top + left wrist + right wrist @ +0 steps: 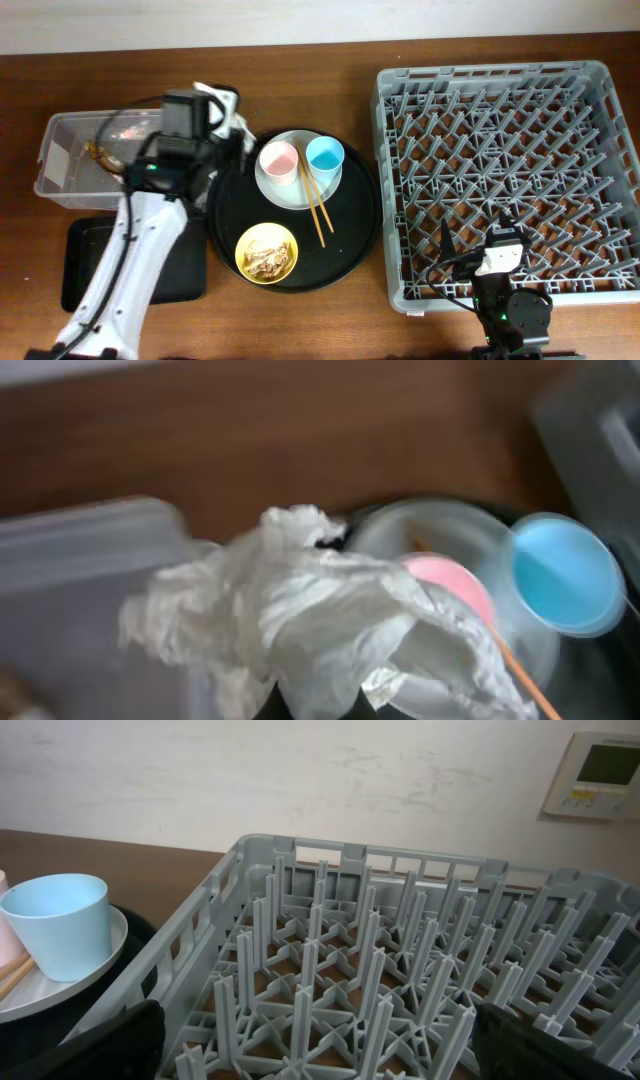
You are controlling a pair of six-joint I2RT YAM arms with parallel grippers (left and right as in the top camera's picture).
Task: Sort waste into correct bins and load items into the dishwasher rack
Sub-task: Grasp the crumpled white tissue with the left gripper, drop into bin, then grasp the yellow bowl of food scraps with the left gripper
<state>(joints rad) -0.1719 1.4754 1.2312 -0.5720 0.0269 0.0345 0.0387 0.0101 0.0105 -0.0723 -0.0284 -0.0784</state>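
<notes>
Napkin (310,620) is the thing in hand: it fills the left wrist view as a crumpled white wad bunched at the left claw (232,128). The fingers are hidden behind the paper, but the wad hangs clear of the surfaces below, so I judge the claw clamped on it. Just to the claw's right and below sit the pink cup (450,582) and blue cup (566,572) on the plate (300,190), with the chopsticks (318,202) lying across the plate's edge onto the round tray (355,235). To the claw's left is the tub (55,165), a wrapper (98,152) already inside it; the black bin (85,265) lies nearer on that side, toward the arm's base. The bowl (266,252) with scraps is nearer the arm's base than the claw and to its right. Loose tails of paper trail down near the pink cup, and a sideways carry at this height could drag them over its rim and tip it, or nudge the chopsticks off the plate. The hold looks to be on a fold rather than the whole wad, so a quick swing may shake it free onto the table short of the tub. A low pass could also catch paper on the tub wall and leave it draped over the edge. Right claw (320,1045) hovers with fingers apart above the near edge of the rack (400,980), holding nothing.
</notes>
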